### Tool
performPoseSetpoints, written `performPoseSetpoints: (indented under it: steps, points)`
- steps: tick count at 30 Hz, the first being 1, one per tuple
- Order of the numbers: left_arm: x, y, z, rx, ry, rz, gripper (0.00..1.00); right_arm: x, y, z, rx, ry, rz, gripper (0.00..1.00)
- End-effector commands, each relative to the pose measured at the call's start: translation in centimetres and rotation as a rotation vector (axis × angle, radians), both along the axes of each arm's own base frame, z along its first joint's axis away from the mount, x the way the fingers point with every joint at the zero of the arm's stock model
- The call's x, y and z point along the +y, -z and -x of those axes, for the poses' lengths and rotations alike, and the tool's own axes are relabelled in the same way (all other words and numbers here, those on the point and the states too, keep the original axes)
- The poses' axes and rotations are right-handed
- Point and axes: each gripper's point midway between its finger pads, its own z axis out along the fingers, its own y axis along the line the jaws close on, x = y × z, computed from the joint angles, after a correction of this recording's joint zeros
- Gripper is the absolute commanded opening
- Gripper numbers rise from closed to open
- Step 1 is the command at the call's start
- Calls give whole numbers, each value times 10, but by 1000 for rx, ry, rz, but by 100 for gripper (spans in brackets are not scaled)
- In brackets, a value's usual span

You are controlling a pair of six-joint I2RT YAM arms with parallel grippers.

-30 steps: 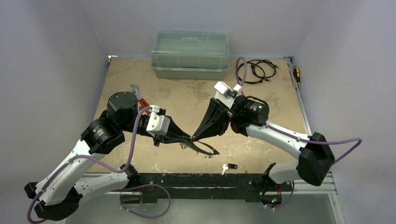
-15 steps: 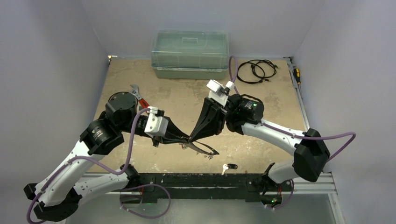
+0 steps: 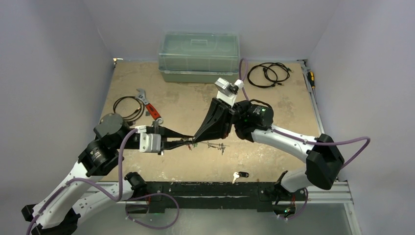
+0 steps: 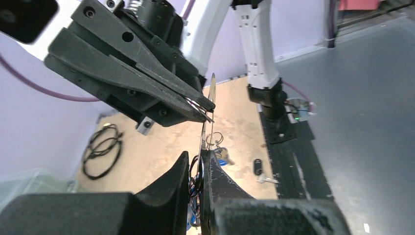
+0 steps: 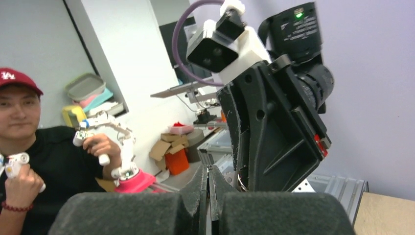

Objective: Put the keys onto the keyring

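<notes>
**Keyring job: stock count from the remote desk**

Keyring, one. It is a flat silver crescent held in the air over the middle of the bench. My left wrist camera sees it edge-on. The left gripper is clamped on it, fingers nearly together with only the metal strip between them.

Right gripper, jaws fully closed. A thin wire loop is nipped at the tips. The tips sit against the keyring's edge, just above the left fingers. I cannot tell whether a key hangs from that loop.

Hanging keys, a small bunch dangling from the keyring beyond the two grippers. I cannot count them. One blue tag shows.

Loose key, one, black tag. It lies flat near the near edge of the bench, right of middle.

Box, one, clear plastic, lid on, at the middle of the far edge.

Cable coils, two, both black. The far cable coil lies by the far right corner. The left cable coil lies towards the left edge.

Wrench, one, red handle, just beside the left cable coil.

Screwdriver, one, yellow and black, along the right edge near the far corner.

Person, one, in the right wrist view beyond the bench, with a white hand controller in each hand. The red cap reads "LA" in white, the only writing I can read.
</notes>
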Motion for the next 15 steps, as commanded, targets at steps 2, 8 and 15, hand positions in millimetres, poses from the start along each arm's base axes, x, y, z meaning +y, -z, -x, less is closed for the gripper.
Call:
performPoseSetpoints:
  steps: [2,8,15]
  points:
    - [17,-39,-35,-205,-234,205,0,-32,-32,28,-83,-20,-291,0]
    - [28,-45,-35,-240,-281,259,31,-30,-39,19,-21,9,-325,0]
    - [30,-33,-31,-202,-274,233,48,-28,-47,9,17,57,-378,0]
